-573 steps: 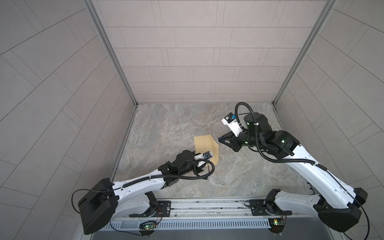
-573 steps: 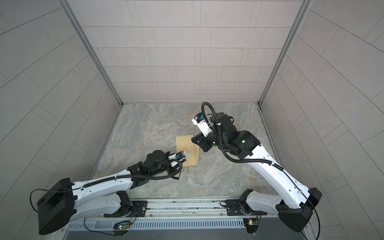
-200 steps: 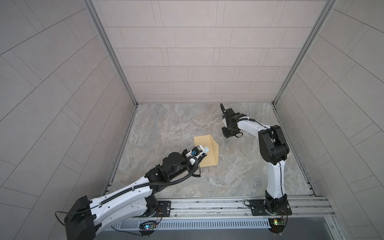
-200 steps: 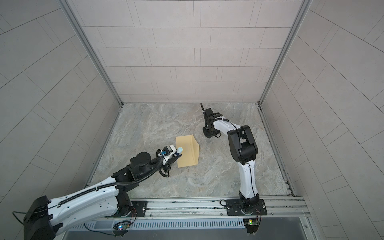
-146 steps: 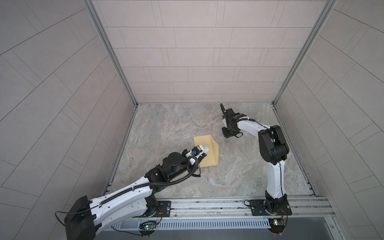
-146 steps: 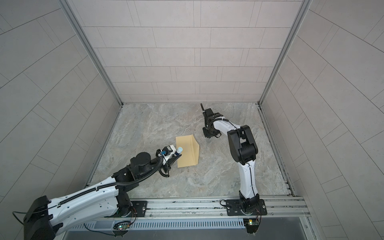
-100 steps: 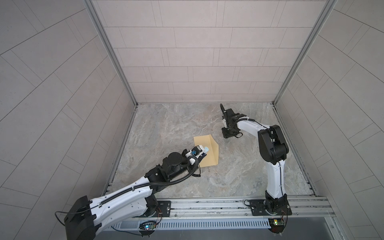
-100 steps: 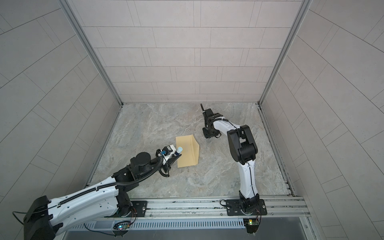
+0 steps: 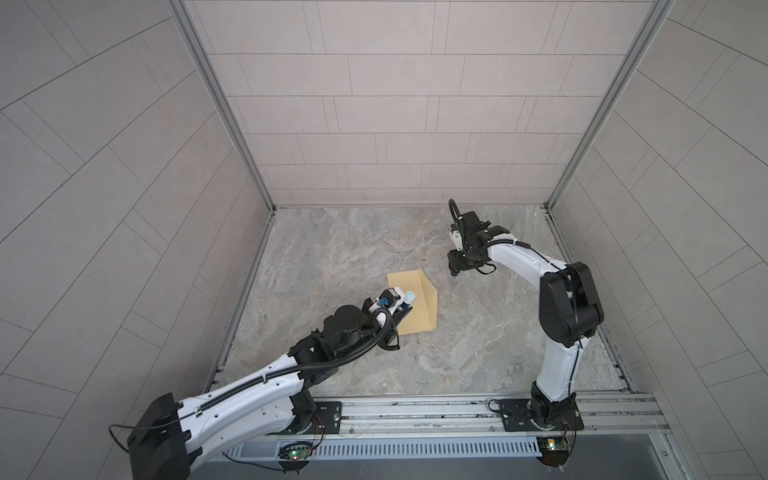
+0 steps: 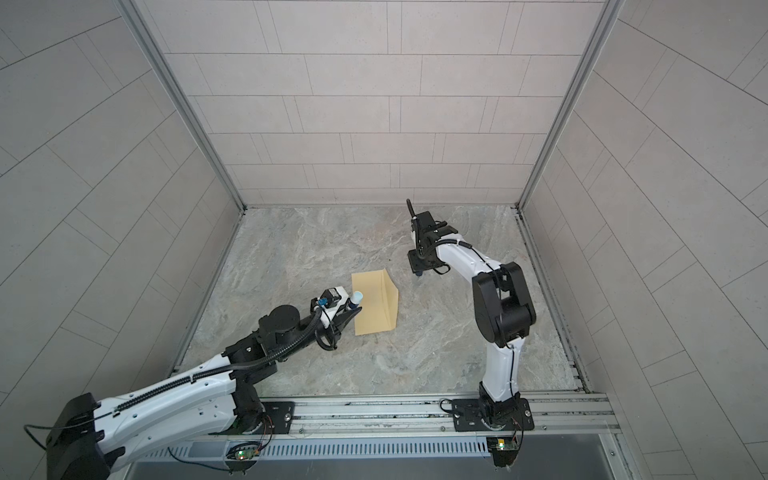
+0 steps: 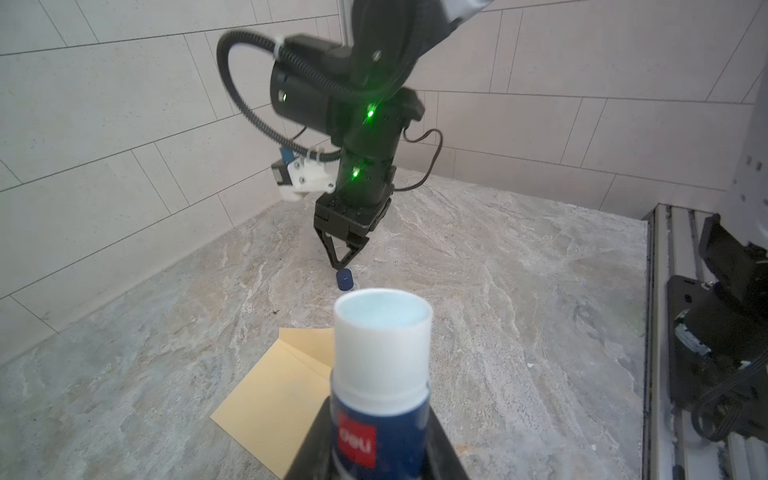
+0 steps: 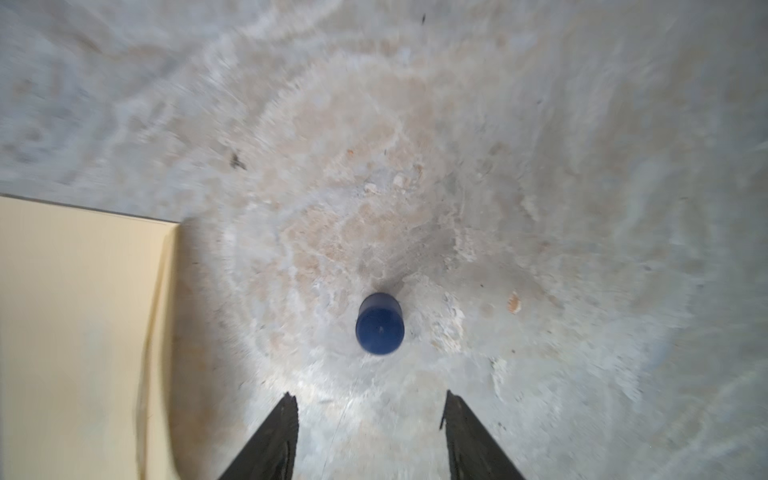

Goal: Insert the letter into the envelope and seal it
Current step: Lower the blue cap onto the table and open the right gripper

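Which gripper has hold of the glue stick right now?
The left gripper, shut on the uncapped glue stick by the envelope. The right gripper is open and empty, its jaws apart above the blue cap standing on the table.

Top views: mounted high, well back from the envelope [image 9: 419, 318], angled down; the whole scene was shared. Left wrist view: set low beside the envelope, aimed across it past the glue stick [image 11: 380, 374]. Right wrist view: held close beside the envelope, faced down; the blue cap [image 12: 379, 324] was shared by both wrist views.
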You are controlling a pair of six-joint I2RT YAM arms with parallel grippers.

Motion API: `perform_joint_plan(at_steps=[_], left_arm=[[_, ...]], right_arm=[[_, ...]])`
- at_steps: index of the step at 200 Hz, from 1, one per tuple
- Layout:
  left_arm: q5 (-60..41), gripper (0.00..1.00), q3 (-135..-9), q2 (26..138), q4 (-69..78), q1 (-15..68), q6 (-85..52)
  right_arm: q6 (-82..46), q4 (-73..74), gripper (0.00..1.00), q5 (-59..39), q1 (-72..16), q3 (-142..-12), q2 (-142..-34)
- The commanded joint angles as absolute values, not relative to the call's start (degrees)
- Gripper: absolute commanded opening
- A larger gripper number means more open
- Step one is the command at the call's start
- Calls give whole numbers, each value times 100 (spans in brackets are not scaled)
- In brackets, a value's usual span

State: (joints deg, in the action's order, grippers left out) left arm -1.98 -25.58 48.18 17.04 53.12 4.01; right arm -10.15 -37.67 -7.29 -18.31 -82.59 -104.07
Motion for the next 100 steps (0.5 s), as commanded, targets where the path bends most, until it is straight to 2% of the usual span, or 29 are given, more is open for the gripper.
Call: perform_joint_plan(at_steps=[1, 30, 69, 100], left_arm=[[-35, 0, -2488, 4720, 2216, 5291, -242], [-249, 0, -2452, 4688, 2581, 5291, -713], [-521, 0, -2430, 4690, 2907, 5289, -998], [-778, 0, -2375, 4791, 3285, 5281, -1102]], right_arm=[[-1011, -3618, 58, -1230, -1818, -7877, -9298], [-1106, -2846, 62, -2363, -1849, -6985, -7982], [-2023, -956, 72, -3717, -2116, -5678, -6253], [-2094, -865, 82, -3988, -2730, -5654, -5740]])
